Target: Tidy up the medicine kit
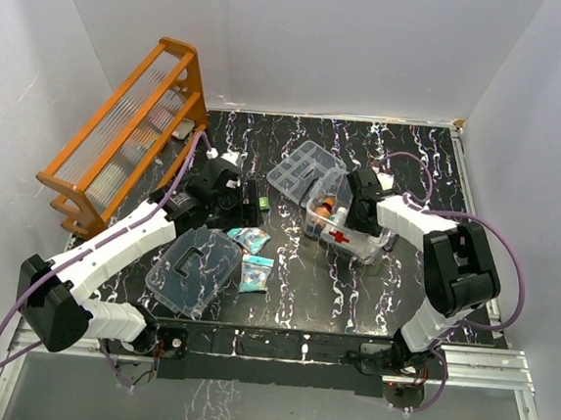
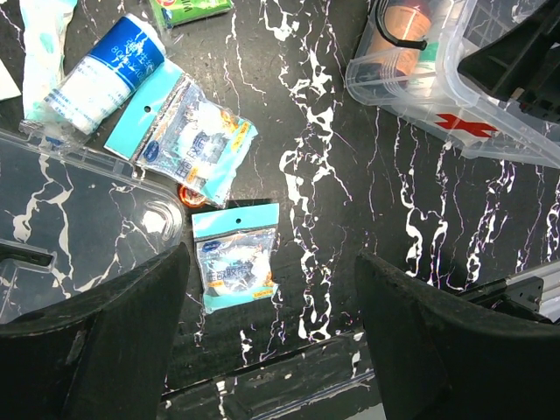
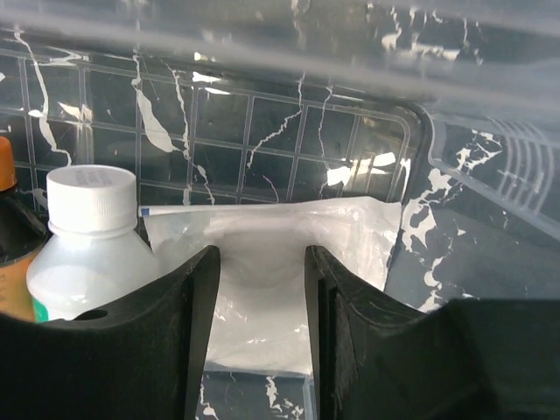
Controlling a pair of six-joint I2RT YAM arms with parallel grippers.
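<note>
The clear medicine box [image 1: 364,245] sits right of the table's middle. Its long axis runs slantwise from far-left to near-right, and the red cross [image 2: 464,123] on its side wall faces the near-left. No other marking on it can be read.

Inside the box, the right gripper [image 3: 261,262] has its jaws a narrow gap apart over a flat white packet [image 3: 262,302] on the floor. Whether they pinch it cannot be told. Just left of that packet stand a white-capped bottle [image 3: 87,236] and an orange-capped brown one [image 3: 10,229].

The compartmented tray [image 1: 304,168] lies just beyond the box's far-left end. Bare tabletop [image 1: 352,295] lies in front of the box, as far as the near edge.

Left of the box lie two teal-carded packets [image 2: 188,144] [image 2: 234,254], their print too small to read. Past them is the clear lid [image 1: 195,269]. The left gripper [image 2: 273,258] hangs over the farther packet, spread wide and holding nothing. Beyond the packets are a blue-labelled roll [image 2: 105,74] and a green item [image 2: 188,9]. The orange rack [image 1: 130,138] stands farthest left.
</note>
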